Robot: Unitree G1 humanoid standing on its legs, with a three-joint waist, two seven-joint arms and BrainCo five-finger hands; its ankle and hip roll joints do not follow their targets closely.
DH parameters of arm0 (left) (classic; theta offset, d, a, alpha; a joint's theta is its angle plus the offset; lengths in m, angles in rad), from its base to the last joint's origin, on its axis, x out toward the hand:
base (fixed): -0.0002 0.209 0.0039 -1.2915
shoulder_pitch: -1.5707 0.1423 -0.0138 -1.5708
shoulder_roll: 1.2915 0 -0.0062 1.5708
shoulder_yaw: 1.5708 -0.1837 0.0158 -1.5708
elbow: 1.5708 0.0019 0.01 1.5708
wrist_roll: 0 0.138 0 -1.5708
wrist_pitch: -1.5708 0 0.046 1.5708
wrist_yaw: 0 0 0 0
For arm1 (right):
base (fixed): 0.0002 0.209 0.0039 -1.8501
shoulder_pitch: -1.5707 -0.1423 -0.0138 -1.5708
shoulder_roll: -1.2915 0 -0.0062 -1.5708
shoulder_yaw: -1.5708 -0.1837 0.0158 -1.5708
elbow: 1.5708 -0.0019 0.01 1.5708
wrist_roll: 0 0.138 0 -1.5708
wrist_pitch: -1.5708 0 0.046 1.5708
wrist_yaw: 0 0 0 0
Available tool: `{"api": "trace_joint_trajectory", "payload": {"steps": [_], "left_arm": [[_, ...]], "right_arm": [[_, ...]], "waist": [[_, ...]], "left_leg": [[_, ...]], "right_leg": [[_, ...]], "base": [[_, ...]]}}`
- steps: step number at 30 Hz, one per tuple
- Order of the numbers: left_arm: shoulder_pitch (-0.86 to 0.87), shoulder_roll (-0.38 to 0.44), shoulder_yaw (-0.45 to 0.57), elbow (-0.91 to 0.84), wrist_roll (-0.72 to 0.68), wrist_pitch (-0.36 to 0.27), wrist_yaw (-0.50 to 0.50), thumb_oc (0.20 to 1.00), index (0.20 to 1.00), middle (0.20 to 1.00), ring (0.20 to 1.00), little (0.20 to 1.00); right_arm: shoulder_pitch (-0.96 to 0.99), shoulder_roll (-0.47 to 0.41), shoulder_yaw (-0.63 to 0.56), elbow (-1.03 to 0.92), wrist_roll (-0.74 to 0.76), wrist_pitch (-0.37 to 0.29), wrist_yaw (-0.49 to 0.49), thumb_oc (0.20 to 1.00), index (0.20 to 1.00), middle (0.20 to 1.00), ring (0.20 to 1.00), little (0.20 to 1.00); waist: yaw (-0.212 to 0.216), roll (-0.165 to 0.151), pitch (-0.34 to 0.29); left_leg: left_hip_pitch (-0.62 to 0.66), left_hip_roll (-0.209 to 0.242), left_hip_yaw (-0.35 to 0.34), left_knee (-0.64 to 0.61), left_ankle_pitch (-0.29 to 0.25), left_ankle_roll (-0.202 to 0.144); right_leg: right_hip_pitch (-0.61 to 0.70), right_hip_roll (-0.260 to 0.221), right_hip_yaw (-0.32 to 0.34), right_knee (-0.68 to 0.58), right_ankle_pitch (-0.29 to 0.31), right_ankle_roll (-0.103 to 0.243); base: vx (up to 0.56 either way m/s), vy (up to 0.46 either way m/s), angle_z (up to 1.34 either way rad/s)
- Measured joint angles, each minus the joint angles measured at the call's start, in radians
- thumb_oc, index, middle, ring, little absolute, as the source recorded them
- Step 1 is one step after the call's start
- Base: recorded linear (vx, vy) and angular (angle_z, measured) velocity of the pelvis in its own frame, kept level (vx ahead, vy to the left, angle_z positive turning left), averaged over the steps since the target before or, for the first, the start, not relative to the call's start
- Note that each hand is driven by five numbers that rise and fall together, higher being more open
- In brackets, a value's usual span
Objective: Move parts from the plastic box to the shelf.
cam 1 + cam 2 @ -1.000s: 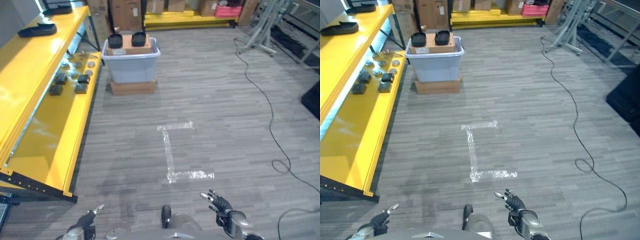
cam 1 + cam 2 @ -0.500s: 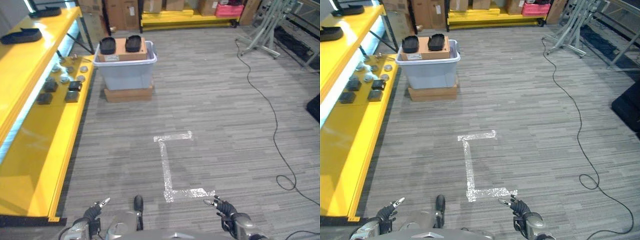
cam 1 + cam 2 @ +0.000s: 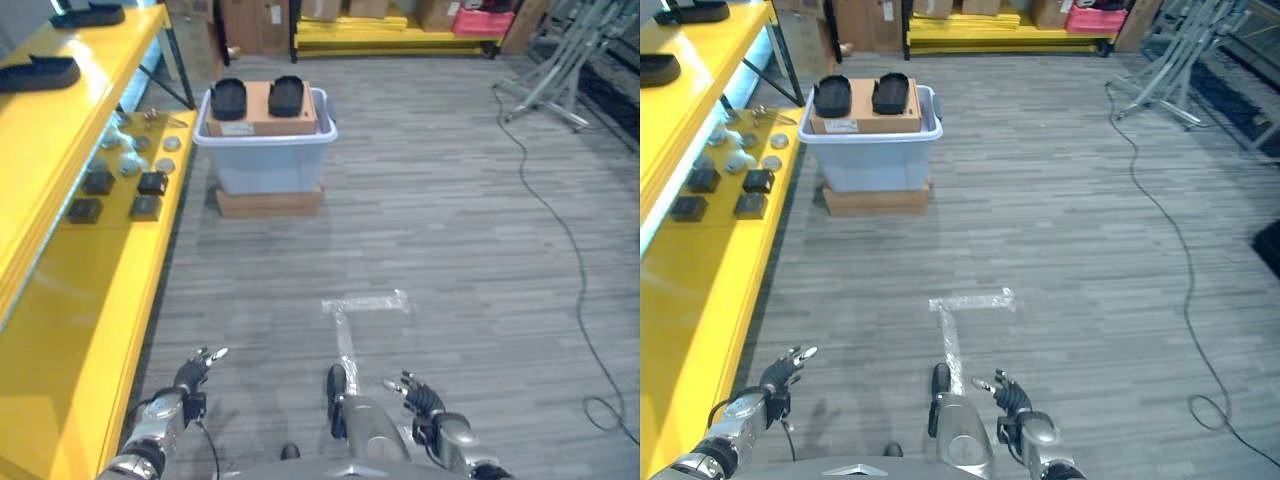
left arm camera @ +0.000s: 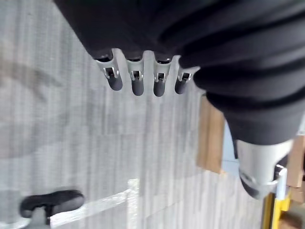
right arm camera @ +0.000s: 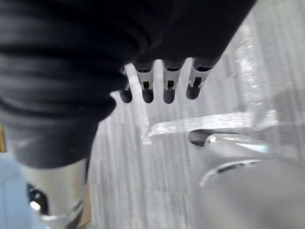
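Note:
A grey plastic box (image 3: pixel 265 150) stands on a flat brown base on the floor ahead, beside the yellow shelf (image 3: pixel 60 290) on my left. Two black parts (image 3: pixel 229 98) (image 3: pixel 286 94) rest on a cardboard box set in the top of the grey box. Several small dark and silver parts (image 3: pixel 150 183) lie on the shelf's lower board. My left hand (image 3: pixel 190 375) hangs low at the lower left, fingers straight, holding nothing. My right hand (image 3: pixel 425 400) hangs low at the lower right, also open and empty. Both are far from the box.
An L of silver tape (image 3: pixel 350 320) marks the floor between me and the box. A black cable (image 3: pixel 560 230) trails along the right. Cardboard boxes and a second yellow rack (image 3: pixel 390 25) stand at the back. A metal frame (image 3: pixel 565 70) stands far right.
The whole picture has shifted, so the camera moved: box and shelf now sit closer and lower. Both hands stay low, open and empty.

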Motion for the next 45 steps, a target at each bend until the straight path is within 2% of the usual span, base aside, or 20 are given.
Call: {"api": "trace_joint_trajectory", "payload": {"steps": [2,4,5,8,11,12,14,15,16,17,19,20,23,26,29,33,36,37,41,45], "left_arm": [[0.004,-0.023,0.003,0.001,-0.030,-0.010,0.005,1.000,1.000,1.000,1.000,1.000],[0.001,-0.024,0.020,-0.001,-0.042,0.004,0.004,1.000,1.000,1.000,1.000,1.000],[0.008,-0.011,0.021,-0.001,-0.047,0.015,0.006,1.000,1.000,1.000,1.000,1.000],[0.030,0.016,0.028,0.001,-0.045,0.034,-0.002,1.000,1.000,1.000,1.000,1.000],[0.048,-0.004,0.038,0.026,-0.025,0.017,-0.011,1.000,1.000,1.000,1.000,1.000],[0.040,-0.016,0.039,0.030,-0.013,0.019,-0.017,1.000,1.000,1.000,1.000,1.000],[0.041,-0.018,0.037,0.030,0.003,0.027,-0.023,1.000,1.000,1.000,1.000,1.000],[0.040,-0.013,0.037,0.029,0.021,0.035,-0.021,1.000,1.000,1.000,1.000,1.000],[0.049,-0.013,0.025,0.024,0.027,0.039,-0.021,1.000,1.000,1.000,1.000,1.000],[0.062,-0.001,0.009,0.013,0.031,0.038,-0.021,1.000,1.000,1.000,1.000,1.000],[0.010,0.032,-0.032,0.001,0.032,0.051,-0.007,1.000,1.000,1.000,1.000,1.000],[-0.011,0.052,-0.074,0.004,0.032,0.056,0.004,1.000,1.000,1.000,1.000,1.000],[-0.049,0.057,-0.053,-0.003,0.030,0.063,0.029,1.000,1.000,1.000,1.000,1.000],[-0.063,0.071,-0.014,0.041,0.028,0.071,0.046,1.000,1.000,1.000,1.000,1.000],[-0.027,0.067,0.004,0.087,0.008,0.074,0.078,1.000,1.000,1.000,1.000,1.000],[0.031,0.026,0.022,0.091,-0.010,0.073,0.112,1.000,1.000,1.000,1.000,1.000],[0.052,-0.029,0.063,0.130,-0.009,0.079,0.111,1.000,1.000,1.000,1.000,1.000],[0.056,-0.029,0.062,0.129,-0.008,0.083,0.110,1.000,1.000,1.000,1.000,1.000],[0.055,-0.028,0.061,0.122,0.013,0.086,0.109,1.000,1.000,1.000,1.000,1.000],[0.071,-0.044,0.060,0.128,0.035,0.112,0.112,1.000,1.000,1.000,1.000,1.000]], "right_arm": [[0.009,-0.074,-0.027,0.017,0.005,-0.049,0.049,1.000,1.000,1.000,1.000,1.000],[0.001,-0.143,-0.024,-0.106,0.000,-0.051,0.054,1.000,1.000,1.000,1.000,1.000],[-0.016,-0.151,-0.020,-0.130,0.001,-0.053,0.053,1.000,1.000,1.000,1.000,1.000],[-0.047,-0.153,0.012,-0.216,0.003,-0.057,0.050,1.000,1.000,1.000,1.000,1.000],[-0.082,-0.165,0.058,-0.217,0.002,-0.046,0.052,1.000,1.000,1.000,1.000,1.000],[-0.090,-0.170,0.058,-0.183,0.002,-0.045,0.051,1.000,1.000,1.000,1.000,1.000],[-0.084,-0.170,0.061,-0.151,-0.001,-0.041,0.052,1.000,1.000,1.000,1.000,1.000],[-0.095,-0.174,0.060,-0.136,0.007,-0.042,0.050,1.000,1.000,1.000,1.000,1.000],[-0.093,-0.182,0.061,-0.142,0.012,-0.043,0.048,1.000,1.000,1.000,1.000,1.000],[-0.085,-0.178,0.060,-0.157,0.016,-0.046,0.045,1.000,1.000,1.000,1.000,1.000],[-0.075,-0.142,0.057,-0.153,0.037,-0.051,0.043,1.000,1.000,1.000,1.000,1.000],[-0.046,-0.117,0.059,-0.174,0.038,-0.049,0.043,1.000,1.000,1.000,1.000,1.000],[-0.005,-0.088,0.058,-0.182,0.035,-0.045,0.039,1.000,1.000,1.000,1.000,1.000],[0.006,-0.080,0.059,-0.194,0.033,-0.044,0.044,1.000,1.000,1.000,1.000,1.000],[0.004,-0.080,0.056,-0.177,0.008,-0.040,0.047,1.000,1.000,1.000,1.000,1.000],[0.015,-0.085,0.043,-0.150,-0.005,-0.017,0.043,1.000,1.000,1.000,1.000,1.000],[0.007,-0.094,0.039,-0.155,-0.006,-0.001,0.018,1.000,1.000,1.000,1.000,1.000],[-0.002,-0.093,0.038,-0.158,-0.006,-0.004,0.001,1.000,1.000,1.000,1.000,1.000],[-0.051,-0.107,0.020,-0.187,-0.012,-0.005,-0.061,1.000,1.000,1.000,1.000,1.000],[-0.056,-0.204,0.027,-0.362,-0.044,-0.037,-0.163,1.000,1.000,1.000,1.000,1.000]], "waist": [[0.011,-0.027,-0.025],[0.048,-0.025,-0.020],[0.062,-0.033,-0.015],[0.056,-0.065,-0.007],[0.070,-0.027,-0.009],[0.078,-0.009,0.006],[0.103,-0.017,0.018],[0.119,-0.045,0.014],[0.116,-0.020,-0.006],[0.114,-0.006,-0.022],[0.104,-0.041,-0.007],[0.086,-0.052,-0.008],[0.070,-0.059,-0.002],[0.059,-0.074,0.009],[0.027,-0.073,0.014],[0.033,-0.068,0.000],[0.070,-0.074,0.004],[0.066,-0.071,0.003],[0.053,-0.046,0.016],[0.035,-0.013,0.024]], "left_leg": [[-0.219,-0.022,0.097,0.526,0.025,-0.024],[-0.539,0.048,0.139,0.995,0.260,-0.028],[-0.591,0.070,0.147,0.998,0.210,-0.015],[-0.601,0.117,0.145,0.658,0.154,-0.009],[-0.527,0.127,0.135,-0.015,0.239,-0.063],[-0.538,0.125,0.108,-0.085,0.271,-0.066],[-0.557,0.105,0.125,-0.012,0.297,-0.025],[-0.482,0.059,0.188,-0.002,0.270,0.034],[-0.414,0.066,0.193,-0.028,0.244,0.072],[-0.383,0.071,0.165,-0.063,0.352,0.113],[-0.346,0.066,0.172,-0.042,0.347,0.135],[-0.293,0.059,0.156,-0.055,0.331,0.122],[-0.218,0.035,0.120,-0.084,0.283,0.089],[-0.158,-0.004,0.078,-0.079,0.200,0.084],[-0.103,-0.031,0.026,-0.057,0.141,0.103],[-0.047,-0.031,0.000,0.015,0.069,0.042],[-0.264,-0.007,0.074,0.469,0.018,-0.035],[-0.291,0.035,0.103,0.465,0.008,-0.049],[-0.338,0.217,0.165,0.066,0.131,-0.106],[-0.332,0.243,0.144,-0.054,0.266,-0.101]], "right_leg": [[0.086,0.001,0.019,-0.029,-0.001,-0.062],[0.119,0.020,0.056,-0.077,-0.015,-0.080],[0.148,0.029,0.070,-0.093,-0.018,-0.083],[0.262,0.064,0.090,-0.148,-0.058,-0.063],[0.375,0.123,0.113,-0.220,-0.102,-0.037],[0.418,0.146,0.117,-0.242,-0.106,-0.049],[0.499,0.151,0.131,-0.282,-0.122,-0.040],[0.571,0.123,0.142,-0.297,-0.159,0.002],[0.588,0.147,0.136,-0.242,-0.187,0.030],[0.572,0.156,0.123,-0.169,-0.228,0.048],[0.361,0.118,0.045,0.312,-0.256,0.113],[0.114,0.006,-0.029,0.638,-0.273,0.108],[0.008,-0.074,-0.048,0.256,-0.271,0.113],[-0.003,-0.082,-0.003,-0.197,-0.095,0.126],[0.000,-0.066,0.045,-0.225,0.028,0.104],[0.107,-0.030,0.059,-0.237,0.182,0.010],[0.222,-0.042,0.056,-0.323,0.165,-0.025],[0.238,-0.037,0.042,-0.323,0.145,-0.032],[0.284,-0.013,0.006,-0.323,0.105,-0.016],[0.306,-0.004,0.030,-0.330,0.070,0.014]], "base": [[0.41,-0.260,0.64],[0.34,-0.051,-0.31],[0.41,0.011,-0.58],[0.44,0.121,-0.35],[0.49,0.143,-0.49],[0.25,0.113,-0.40],[0.35,0.139,-0.48],[0.34,0.147,-0.75],[0.28,0.151,-0.68],[0.33,0.163,-0.36],[0.26,-0.004,-0.12],[0.33,-0.140,0.17],[0.34,-0.165,0.45],[0.36,-0.123,0.44],[0.32,-0.137,0.50],[0.26,-0.080,0.58],[0.20,0.060,0.16],[0.21,0.165,0.14],[0.16,0.138,0.13],[0.08,0.119,-0.34]]}}
